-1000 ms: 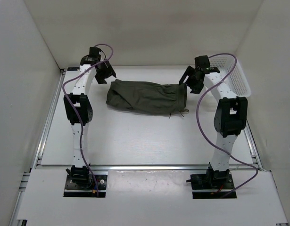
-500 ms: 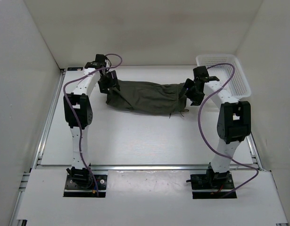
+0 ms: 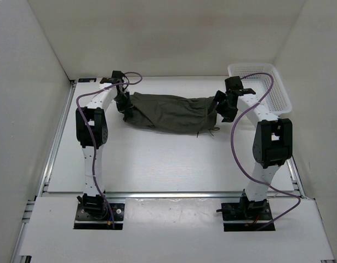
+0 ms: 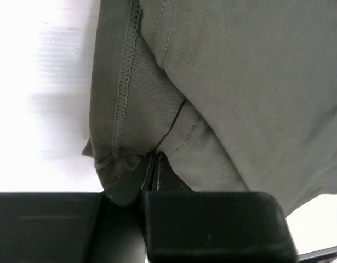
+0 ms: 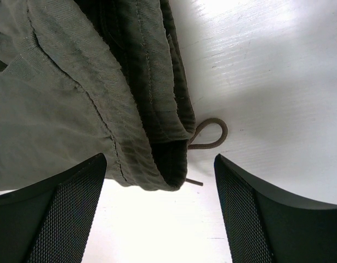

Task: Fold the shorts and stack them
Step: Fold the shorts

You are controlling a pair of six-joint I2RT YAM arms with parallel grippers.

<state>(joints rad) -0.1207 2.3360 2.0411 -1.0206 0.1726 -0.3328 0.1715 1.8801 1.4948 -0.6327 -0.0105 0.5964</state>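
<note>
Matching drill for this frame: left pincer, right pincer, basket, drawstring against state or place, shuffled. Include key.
Things:
1. left pincer
2. right pincer
3. white mesh basket
4. drawstring

States or places:
A. far right corner of the table
B. open, above one end of the shorts
C. looped on the table beside the shorts
D. shut on the shorts' hem corner

Pairs: 1-D, 2-B, 3-A, 4-C
</note>
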